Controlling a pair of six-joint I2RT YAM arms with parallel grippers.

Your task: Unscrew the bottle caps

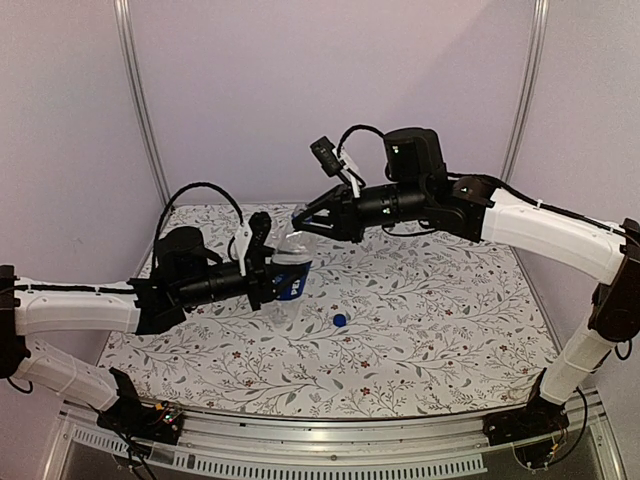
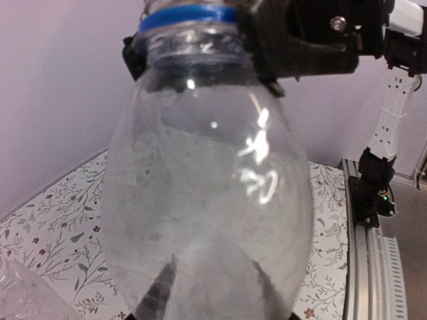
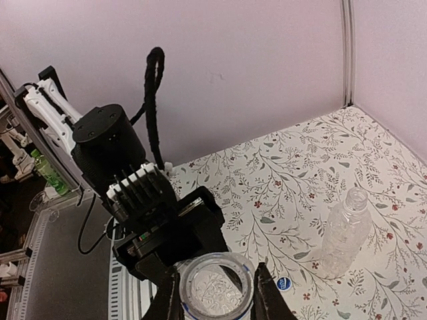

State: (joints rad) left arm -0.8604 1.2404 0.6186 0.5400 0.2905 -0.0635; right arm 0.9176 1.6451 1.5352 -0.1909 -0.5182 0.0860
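Observation:
My left gripper (image 1: 272, 278) is shut on a clear bottle with a dark blue label (image 1: 292, 285) and holds it above the table. In the left wrist view this bottle (image 2: 207, 200) fills the frame, and my fingers (image 2: 160, 287) show through it. A blue band (image 2: 190, 17) rings its neck. My right gripper (image 1: 305, 220) is shut on the bottle's top. From above that top (image 3: 215, 287) looks like a clear round rim edged in blue, and I cannot tell whether a cap sits on it. One blue cap (image 1: 340, 320) (image 3: 283, 283) lies loose on the table. A plain bottle (image 3: 343, 233) (image 2: 17, 293) stands uncapped.
A floral cloth (image 1: 430, 340) covers the table. Pale walls close in on the left, back and right, with metal posts (image 1: 140, 100) at the back corners. An aluminium rail (image 2: 363, 267) runs along the near edge, where the right arm's base (image 2: 370, 187) stands.

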